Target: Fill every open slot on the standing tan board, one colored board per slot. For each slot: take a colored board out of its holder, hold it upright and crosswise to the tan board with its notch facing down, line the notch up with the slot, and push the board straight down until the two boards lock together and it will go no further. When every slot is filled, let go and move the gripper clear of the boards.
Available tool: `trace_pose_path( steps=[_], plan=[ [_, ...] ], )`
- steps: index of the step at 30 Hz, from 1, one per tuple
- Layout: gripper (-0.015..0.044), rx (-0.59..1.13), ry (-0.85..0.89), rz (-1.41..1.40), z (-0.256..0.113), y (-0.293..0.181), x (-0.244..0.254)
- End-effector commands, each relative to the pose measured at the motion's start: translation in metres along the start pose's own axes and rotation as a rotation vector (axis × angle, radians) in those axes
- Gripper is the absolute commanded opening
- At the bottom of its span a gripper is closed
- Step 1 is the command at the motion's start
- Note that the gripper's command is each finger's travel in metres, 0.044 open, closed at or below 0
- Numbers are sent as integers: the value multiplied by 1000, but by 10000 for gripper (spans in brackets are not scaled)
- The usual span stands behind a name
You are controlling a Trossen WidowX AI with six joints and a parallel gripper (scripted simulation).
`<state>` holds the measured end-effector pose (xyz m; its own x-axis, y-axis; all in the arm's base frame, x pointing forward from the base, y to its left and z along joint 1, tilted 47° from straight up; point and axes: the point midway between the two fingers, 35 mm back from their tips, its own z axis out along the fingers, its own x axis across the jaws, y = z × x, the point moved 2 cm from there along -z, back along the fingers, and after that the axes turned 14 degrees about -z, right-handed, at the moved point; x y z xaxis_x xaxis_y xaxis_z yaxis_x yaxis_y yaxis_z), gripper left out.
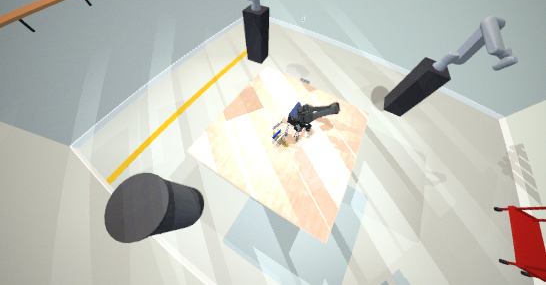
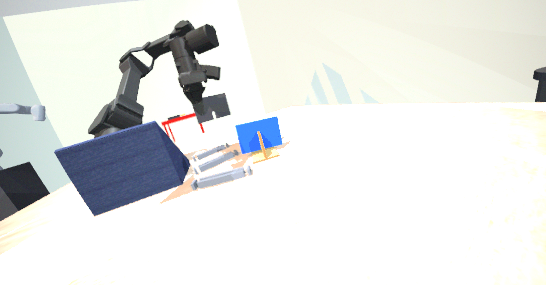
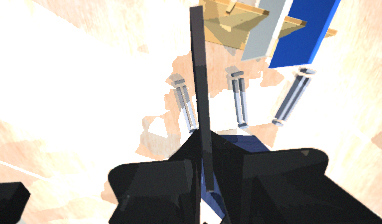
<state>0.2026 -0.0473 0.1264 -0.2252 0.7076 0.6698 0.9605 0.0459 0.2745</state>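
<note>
Held board: black board (image 2: 220, 106) (image 3: 197, 50), upright, off the counter (image 1: 250, 177) (image 2: 375, 192) (image 3: 52, 100); notch in its lower edge, facing down, in the exterior view.
Gripper (image 1: 300, 126) (image 2: 199, 108) (image 3: 206, 162): pinching the black board near one end; fingers pointing down, slightly tilted, left of centre in the exterior view.
Arm (image 1: 320, 110) (image 2: 131, 84): black, bent over at the top, at left of the exterior frame.
Tan board (image 1: 283, 143) (image 2: 261, 139) (image 3: 294, 21): standing, right of the gripper in the exterior view, upper right in the wrist view.
Blue board (image 1: 276, 134) (image 2: 270, 129) (image 3: 302, 35): upright, crosswise on the tan board.
Grey board (image 3: 266, 30): also crosswise on the tan board, beside the blue one, apart from it; upper right of the wrist frame.
Seating depth: cannot tell for either.
Black board to tan board: apart; black one left of it in the wrist view.
Holders (image 2: 220, 177) (image 3: 239, 100): three, long, grey, side by side on the counter, no boards in them.
Navy block (image 1: 295, 109) (image 2: 120, 169) (image 3: 247, 142): large, slope-sided, lower left of the exterior frame, near the holders.
Red cart (image 1: 527, 234) (image 2: 180, 118): lower right of the top frame, beyond the counter.
</note>
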Motion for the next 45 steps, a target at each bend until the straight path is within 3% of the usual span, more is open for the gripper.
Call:
trace_pose_path(
  steps=[1, 45],
  plan=[
    [0, -6, 1, 33, -2, 11, -7],
    [0, -11, 4, 313, 12, 87, -65]
  ],
)
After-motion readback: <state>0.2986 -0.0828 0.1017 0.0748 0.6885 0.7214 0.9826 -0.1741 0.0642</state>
